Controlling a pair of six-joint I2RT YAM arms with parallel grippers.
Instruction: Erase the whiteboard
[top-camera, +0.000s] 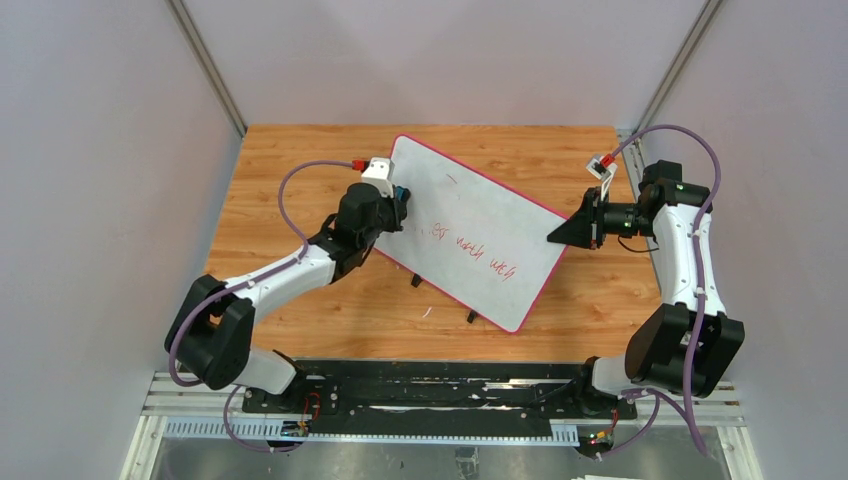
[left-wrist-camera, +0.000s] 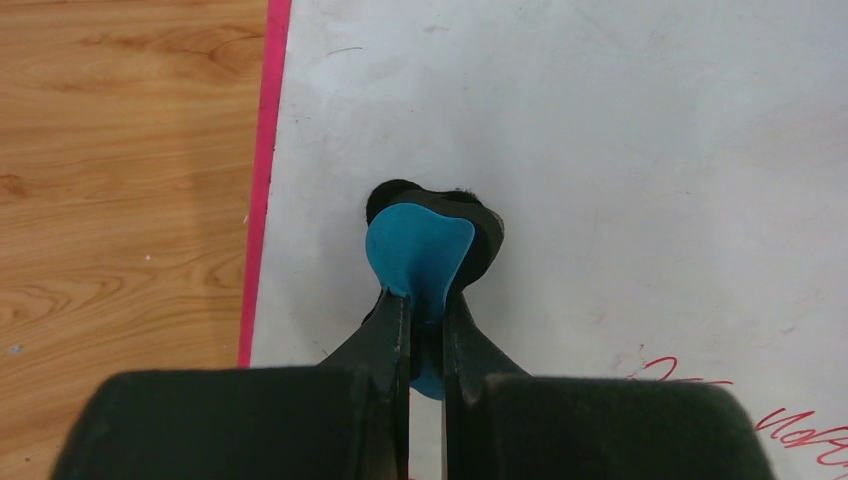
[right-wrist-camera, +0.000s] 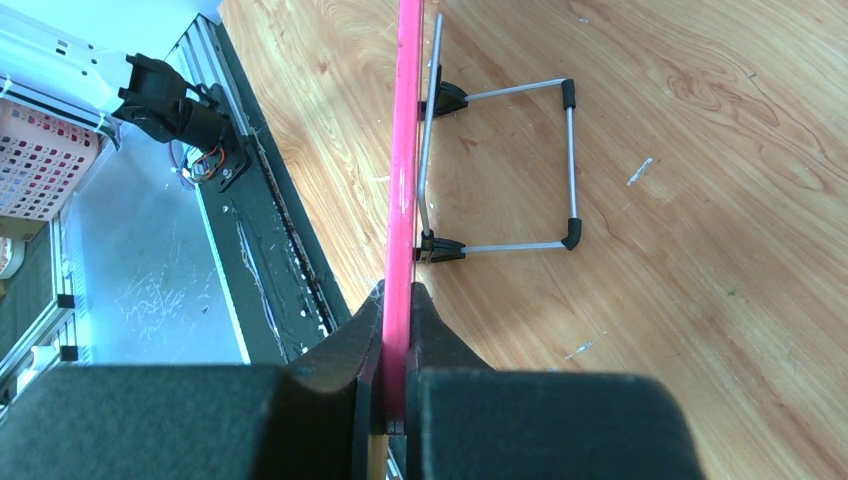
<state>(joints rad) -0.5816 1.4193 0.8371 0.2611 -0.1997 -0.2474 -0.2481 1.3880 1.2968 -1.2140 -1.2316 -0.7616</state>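
The whiteboard with a pink-red rim lies tilted across the wooden table, with red scribbles near its middle. My left gripper is shut on a blue-and-black eraser, pressing it onto the board's upper left part, close to the pink rim. Red marks show at the lower right of the left wrist view. My right gripper is shut on the board's right edge; the right wrist view shows the pink rim edge-on between the fingers.
The board's wire stand with black feet rests on the wooden table. Two black feet show under the board's near edge. A black rail runs along the table's near edge. Grey walls enclose the table.
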